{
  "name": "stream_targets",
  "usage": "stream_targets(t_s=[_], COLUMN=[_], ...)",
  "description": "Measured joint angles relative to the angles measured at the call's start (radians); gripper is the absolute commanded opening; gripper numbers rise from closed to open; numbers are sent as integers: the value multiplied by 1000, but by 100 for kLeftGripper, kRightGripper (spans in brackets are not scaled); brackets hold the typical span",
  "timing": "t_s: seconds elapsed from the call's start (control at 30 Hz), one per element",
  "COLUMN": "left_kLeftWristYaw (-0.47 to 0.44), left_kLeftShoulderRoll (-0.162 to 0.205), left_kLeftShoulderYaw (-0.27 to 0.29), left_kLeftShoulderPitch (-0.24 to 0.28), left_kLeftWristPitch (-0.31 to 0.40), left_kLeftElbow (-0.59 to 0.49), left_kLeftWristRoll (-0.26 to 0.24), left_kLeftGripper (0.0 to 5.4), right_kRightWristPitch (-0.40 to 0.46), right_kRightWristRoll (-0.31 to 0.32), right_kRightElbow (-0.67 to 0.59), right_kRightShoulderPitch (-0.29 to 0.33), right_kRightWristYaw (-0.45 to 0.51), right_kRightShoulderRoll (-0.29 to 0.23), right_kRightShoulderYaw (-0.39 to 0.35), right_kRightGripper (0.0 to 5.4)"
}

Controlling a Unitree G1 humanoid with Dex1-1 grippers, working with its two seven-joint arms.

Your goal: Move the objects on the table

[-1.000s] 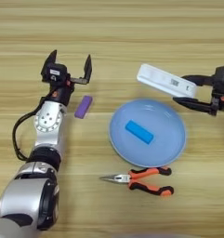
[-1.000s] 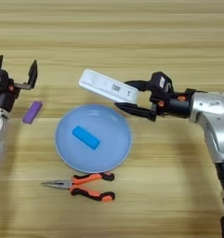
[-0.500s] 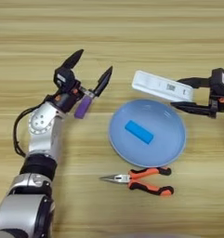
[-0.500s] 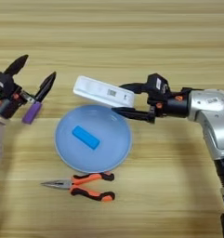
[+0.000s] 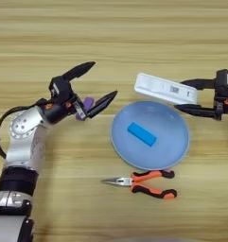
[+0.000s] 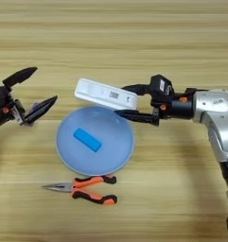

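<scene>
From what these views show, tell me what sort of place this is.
Probably a robot test bench: a bare wooden table holding unrelated props, namely pliers, a blue plate with a blue block, and a barcode-labelled white device at the right gripper.

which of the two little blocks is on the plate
The small blue block; it lies flat inside the round light-blue plate. The small purple block sits on the bare table, between the open fingers of the left tool.

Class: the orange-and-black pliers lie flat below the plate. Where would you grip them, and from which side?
Grip the pliers across both handles, coming straight down from above. They lie flat, nose pointing left, and the handles are the thickest part; the plate crowds the upper handle.
</scene>
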Motion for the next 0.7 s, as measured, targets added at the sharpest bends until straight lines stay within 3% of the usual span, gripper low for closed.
stream_targets(t_s=[0.27, 0.7], left_kLeftWristYaw=[-110, -163], left_kLeftShoulderRoll=[30, 34], left_kLeftShoulderYaw=[-48, -85], left_kLeftShoulderPitch=[25, 26], left_kLeftWristPitch=[62, 104], left_kLeftElbow=[-67, -138], left_kLeftWristRoll=[-8, -8], left_kLeftGripper=[540, 540], right_kRightWristPitch=[9, 26], right_kRightWristRoll=[0, 1], right_kRightElbow=[-24, -52], right_kRightShoulderPitch=[0, 0], right_kRightWristYaw=[22, 63], right_kRightShoulderRoll=[-10, -30], right_kRightShoulderYaw=[3, 36], right_kRightGripper=[292, 292])
